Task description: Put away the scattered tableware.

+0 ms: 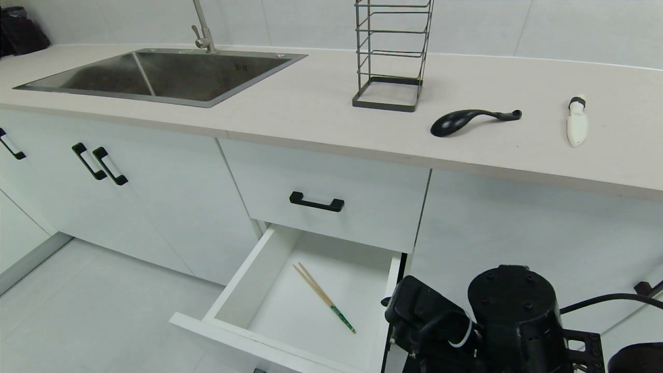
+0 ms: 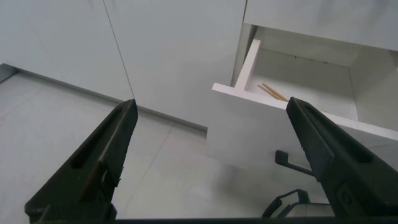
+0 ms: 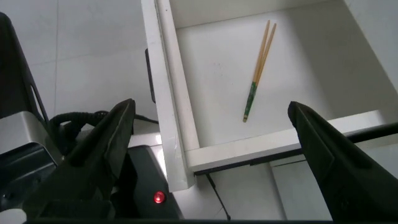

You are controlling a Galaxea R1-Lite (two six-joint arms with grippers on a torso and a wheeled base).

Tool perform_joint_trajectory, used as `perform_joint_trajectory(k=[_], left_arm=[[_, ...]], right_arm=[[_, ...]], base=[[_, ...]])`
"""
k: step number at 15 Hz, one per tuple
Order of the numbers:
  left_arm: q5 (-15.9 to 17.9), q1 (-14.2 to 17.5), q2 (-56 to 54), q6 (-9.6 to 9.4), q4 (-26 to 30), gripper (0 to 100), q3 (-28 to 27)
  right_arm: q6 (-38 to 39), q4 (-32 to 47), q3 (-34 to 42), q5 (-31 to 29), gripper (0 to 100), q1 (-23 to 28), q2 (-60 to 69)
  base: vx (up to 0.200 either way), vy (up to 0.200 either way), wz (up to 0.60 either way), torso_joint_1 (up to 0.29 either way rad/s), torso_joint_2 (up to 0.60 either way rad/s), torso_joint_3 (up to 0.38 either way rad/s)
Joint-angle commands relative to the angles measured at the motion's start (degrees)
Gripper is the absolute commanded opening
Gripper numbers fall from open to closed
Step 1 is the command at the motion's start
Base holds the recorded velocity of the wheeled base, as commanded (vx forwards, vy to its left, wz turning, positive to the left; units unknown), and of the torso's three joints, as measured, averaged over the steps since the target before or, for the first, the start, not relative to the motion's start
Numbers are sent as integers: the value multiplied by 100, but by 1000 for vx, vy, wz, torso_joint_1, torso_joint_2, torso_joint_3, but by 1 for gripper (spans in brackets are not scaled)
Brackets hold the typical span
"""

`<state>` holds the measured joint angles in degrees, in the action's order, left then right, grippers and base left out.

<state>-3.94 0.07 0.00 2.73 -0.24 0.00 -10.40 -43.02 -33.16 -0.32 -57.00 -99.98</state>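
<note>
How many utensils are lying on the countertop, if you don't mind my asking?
2: a black spoon just right of the wire rack, and a white knife farther right.

Sink (image 1: 207,77): brushed metal, dull sheen. Surface (image 1: 311,119): matt, pale, smooth. Rack (image 1: 384,106): dark metal wire. Spoon (image 1: 450,124): glossy black. Chopsticks (image 1: 322,295): bare wood, green-coated ends. Drawer (image 1: 259,274): smooth white inside.

A pair of wooden chopsticks (image 1: 324,297) with green tips lay flat, side by side, in the open white drawer (image 1: 257,278). Up on the tabletop (image 1: 311,103), a black spoon (image 1: 469,120) lay with its handle arching right. A small white utensil (image 1: 576,123) with a black band sat near it.
</note>
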Motion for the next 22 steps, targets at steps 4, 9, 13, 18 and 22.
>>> perform_joint_trajectory(k=[4,9,13,18,22], left_arm=[[-2,1,0,-1,-2,100,0],[-2,1,0,-1,-2,100,0],[-2,1,0,-1,-2,100,0],[-2,1,0,-1,-2,100,0],[-2,1,0,-1,-2,100,0]], right_arm=[[-261,-5,-15,5,100,5,-110],[-252,-5,-24,-3,100,5,-127],[-243,-5,-24,-12,100,5,-145],[-235,4,-24,-12,100,5,-189],[-243,13,-121,-21,100,5,-224]], base=[[0,0,0,0,0,0],[0,0,0,13,-5,-4],[0,0,0,209,-359,-139],[0,0,0,214,-467,-223],[0,0,0,244,-497,-228]])
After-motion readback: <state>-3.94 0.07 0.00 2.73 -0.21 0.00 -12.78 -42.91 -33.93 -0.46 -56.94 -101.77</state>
